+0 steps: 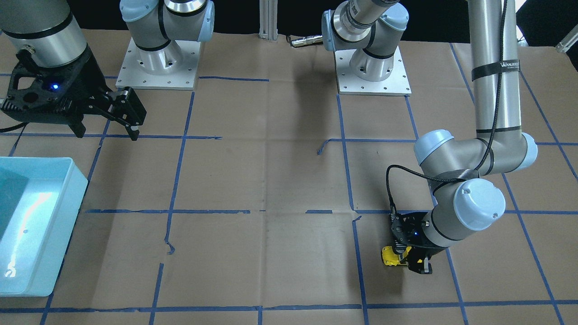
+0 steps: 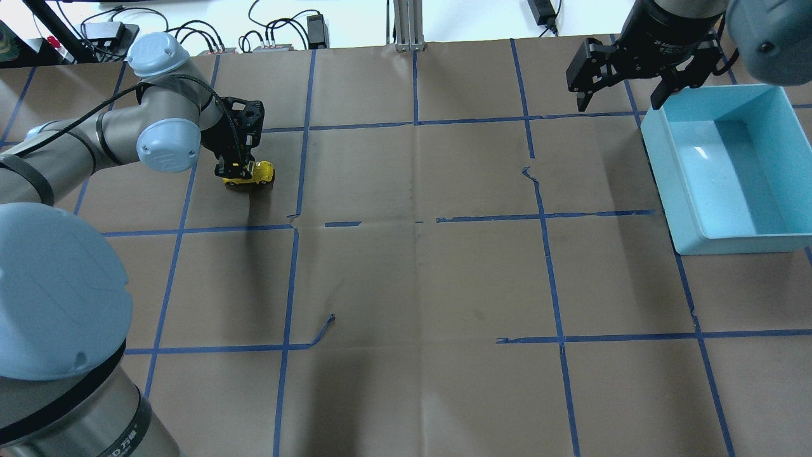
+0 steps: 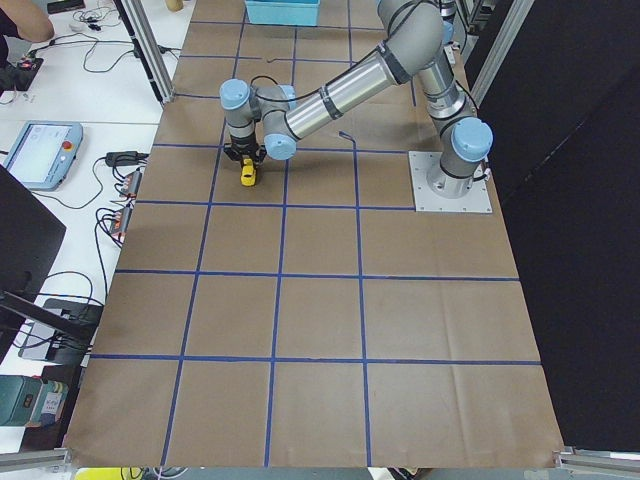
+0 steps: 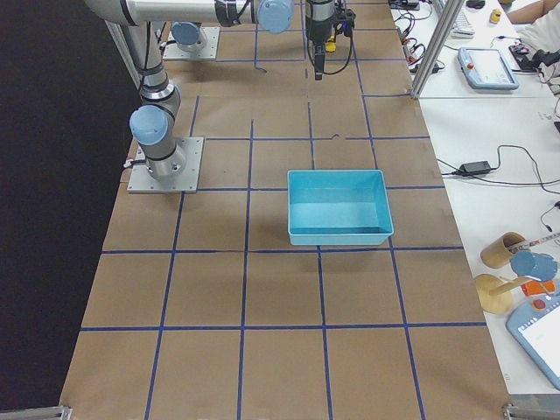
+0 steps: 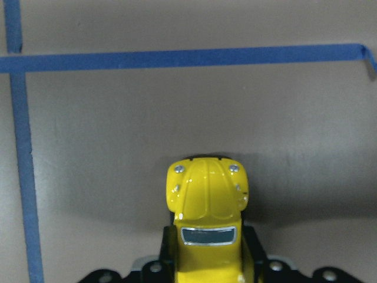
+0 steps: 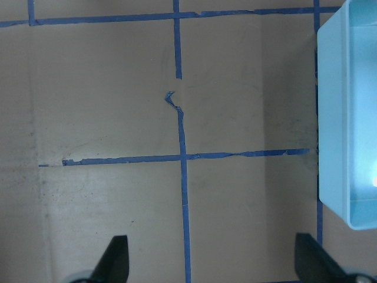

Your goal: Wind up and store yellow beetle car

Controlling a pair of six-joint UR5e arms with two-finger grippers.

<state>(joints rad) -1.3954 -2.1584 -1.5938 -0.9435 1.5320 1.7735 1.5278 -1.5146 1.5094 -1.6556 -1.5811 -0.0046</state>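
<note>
The left jaws were pinched on the yellow beetle car [image 2: 255,172], gripping its body from both sides behind the windscreen. In the left wrist view the car's [image 5: 206,197] rounded bonnet stuck out forward from between the jaws, nose pointing away from them, with the windscreen just ahead of the grip. The car sat low at the brown paper-covered desk [image 2: 412,285], its shadow falling close around the bonnet; whether the wheels touched the paper could not be told. A strip of blue tape [image 5: 177,58] crossed the desk well ahead of the car's nose, and another ran along one side of the jaws. The left arm [image 2: 127,130] reached out low and bent over the spot, the jaws pointing down at the desk. From across the desk the car [image 1: 389,256] showed as a yellow patch poking out beside the black fingers [image 1: 420,266].

The right jaws were spread wide and held nothing. Their two fingers [image 6: 115,259] showed at the lower corners of the right wrist view with only bare paper and tape lines between them. They hung above the desk, tips down. A light-blue bin [image 2: 672,184] lay just beside them, off the outer side of one finger and a little ahead. The car was well apart from these jaws, at the far side of the desk.
</note>
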